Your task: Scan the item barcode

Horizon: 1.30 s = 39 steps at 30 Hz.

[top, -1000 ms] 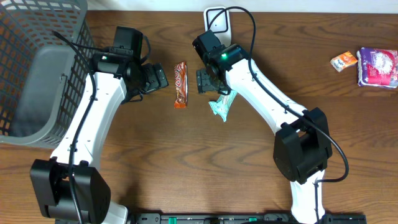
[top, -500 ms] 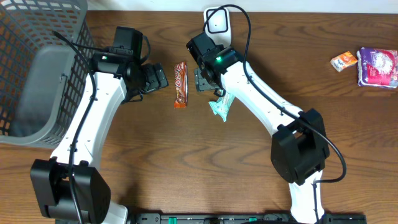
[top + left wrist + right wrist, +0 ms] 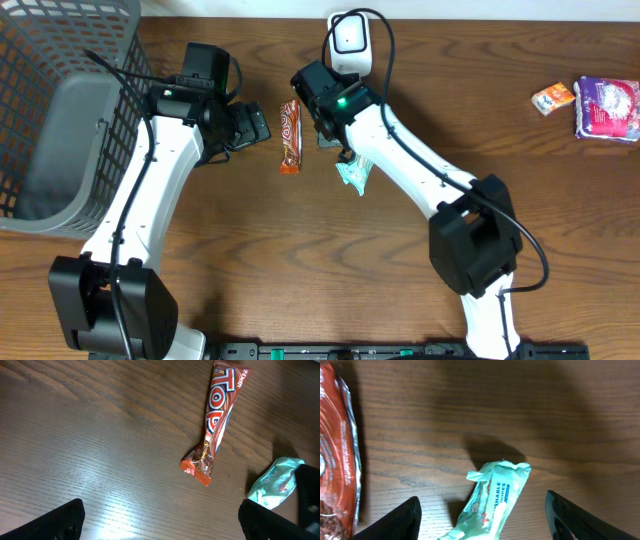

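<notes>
Change: right arm (image 3: 410, 150) has swung left and slightly toward the near edge vs a sec ago, so its wrist now sits a little farther from the scanner (image 3: 348, 38) and nearer the choc bar (image 3: 290, 135). Nothing else has shifted.
Right fingers (image 3: 395, 520): apart, nothing between the pads. They look a touch narrower than a sec ago but are still open, hanging over the desk (image 3: 300, 260).
Left fingers (image 3: 55, 520): spread wide, empty, parked just left of the choc bar. Left arm hasn't budged.
Item: prob. the mint packet (image 3: 492, 500), lying flat on the desk and framed between the right fingers in the wrist view. Choc bar lies just to its left, apart from it. Can't tell for sure which one gets scanned.
Meaning: looks like the reach/line-up step. No pick yet, barcode not shown to the scanner, task barely begun.
Barcode: can't see one on either wrapper from here.
Edges: scanner sits at the far edge, close behind the right wrist. Basket (image 3: 60, 110) fills the far-left corner, touching nothing.
Room: near half of the desk is bare wood, plenty of space to lift and turn. Tight spot is between the two wrists, with the choc bar in that gap.
Others: orange packet (image 3: 553, 97) and purple packet (image 3: 607, 105) lie far right, well apart from the action.
</notes>
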{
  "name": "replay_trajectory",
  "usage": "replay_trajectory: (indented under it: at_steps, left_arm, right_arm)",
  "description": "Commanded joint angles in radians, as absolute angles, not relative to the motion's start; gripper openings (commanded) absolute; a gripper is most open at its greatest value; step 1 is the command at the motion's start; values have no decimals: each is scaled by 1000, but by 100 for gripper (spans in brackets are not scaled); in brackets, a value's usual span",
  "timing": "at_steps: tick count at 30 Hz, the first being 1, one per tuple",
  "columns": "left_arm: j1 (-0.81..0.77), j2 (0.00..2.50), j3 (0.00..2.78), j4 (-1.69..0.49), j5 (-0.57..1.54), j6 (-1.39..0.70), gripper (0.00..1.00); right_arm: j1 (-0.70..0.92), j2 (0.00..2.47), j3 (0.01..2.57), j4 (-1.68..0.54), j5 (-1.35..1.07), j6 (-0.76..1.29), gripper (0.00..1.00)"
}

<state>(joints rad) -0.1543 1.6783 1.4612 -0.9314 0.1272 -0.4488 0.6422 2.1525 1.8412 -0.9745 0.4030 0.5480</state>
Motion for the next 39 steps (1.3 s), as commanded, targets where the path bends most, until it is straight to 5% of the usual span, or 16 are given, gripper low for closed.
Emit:
replay_trajectory:
  at_steps: [1,12,39]
  left_arm:
    - [-154,1679,1470,-934,115,-450,98]
    - [-154,1679,1470,-934,115,-450,98]
    - [-154,1679,1470,-934,115,-450,98]
  right_arm:
    - [649,2208,1822,-977,446,583,75]
    - [654,2247,1805,-999,465,583,66]
    - [654,2295,1771,-999,487,583,62]
